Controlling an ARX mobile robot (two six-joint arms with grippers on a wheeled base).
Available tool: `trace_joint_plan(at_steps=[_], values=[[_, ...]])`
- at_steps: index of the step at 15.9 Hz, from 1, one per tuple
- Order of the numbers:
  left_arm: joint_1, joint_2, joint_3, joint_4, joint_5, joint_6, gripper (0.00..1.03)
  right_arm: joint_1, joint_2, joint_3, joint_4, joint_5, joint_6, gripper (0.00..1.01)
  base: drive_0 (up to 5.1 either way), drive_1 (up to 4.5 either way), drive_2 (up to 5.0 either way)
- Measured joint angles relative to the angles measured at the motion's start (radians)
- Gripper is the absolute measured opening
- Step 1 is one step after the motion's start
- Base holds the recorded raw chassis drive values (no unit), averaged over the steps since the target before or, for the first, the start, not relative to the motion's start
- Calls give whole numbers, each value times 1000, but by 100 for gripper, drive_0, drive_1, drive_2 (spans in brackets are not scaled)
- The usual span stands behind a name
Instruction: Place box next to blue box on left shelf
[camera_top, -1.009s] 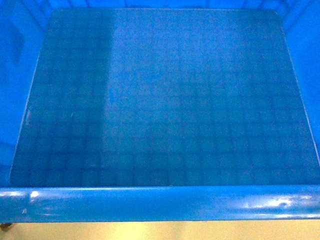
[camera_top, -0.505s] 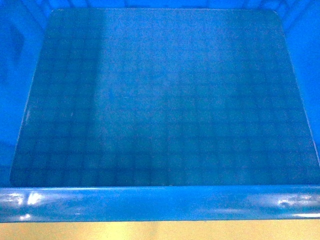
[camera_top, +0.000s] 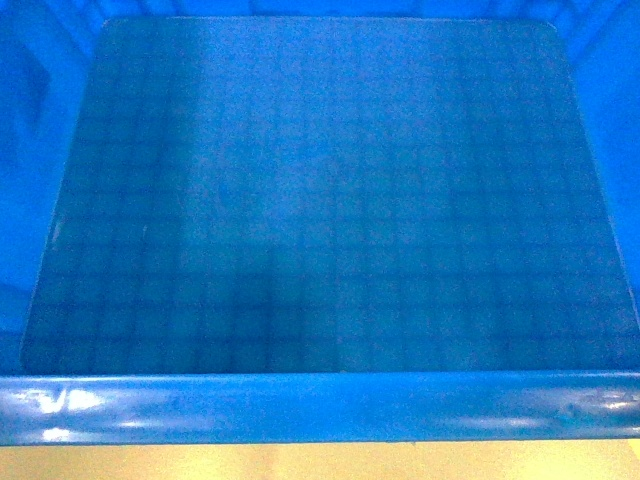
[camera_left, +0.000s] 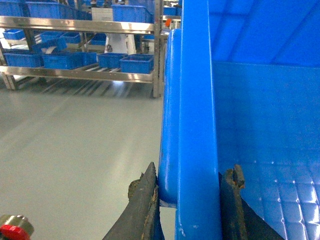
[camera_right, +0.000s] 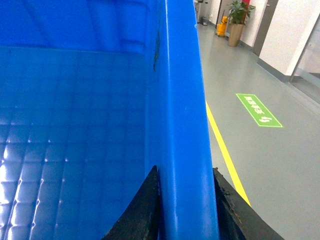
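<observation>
The box (camera_top: 320, 200), bright blue with a square-grid floor, fills the head view, its thick near rim (camera_top: 320, 405) along the bottom. In the left wrist view my left gripper (camera_left: 193, 170) is shut on the box's left wall and rolled rim (camera_left: 195, 100), one finger outside and one inside. In the right wrist view my right gripper (camera_right: 185, 171) is shut on the box's right rim (camera_right: 180, 100) in the same way. A metal shelf rack (camera_left: 80, 72) holding several blue boxes (camera_left: 136, 63) stands far across the floor. I cannot tell whether it is the left shelf.
Grey floor (camera_left: 75, 150) stretches between me and the rack. On the right side a yellow floor line (camera_right: 225, 150), a green floor sign (camera_right: 259, 111), a potted plant (camera_right: 239, 15) and a white wall (camera_right: 295, 35) show.
The bright reflections on the box's floor and near rim have shifted. A small dark thing at the lower left edge has left the head view. The box keeps its place.
</observation>
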Motion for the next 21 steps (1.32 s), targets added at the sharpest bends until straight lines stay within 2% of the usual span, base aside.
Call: trace_joint_plan(at_steps=[2,21], values=[[0,0,0,0,2,0,18,0,0,0,-1,0,-1,22,-94,111,-298],[-3,-2,0,0,1,0,18,0,0,0,1,3,-5,22,12,417,-393]])
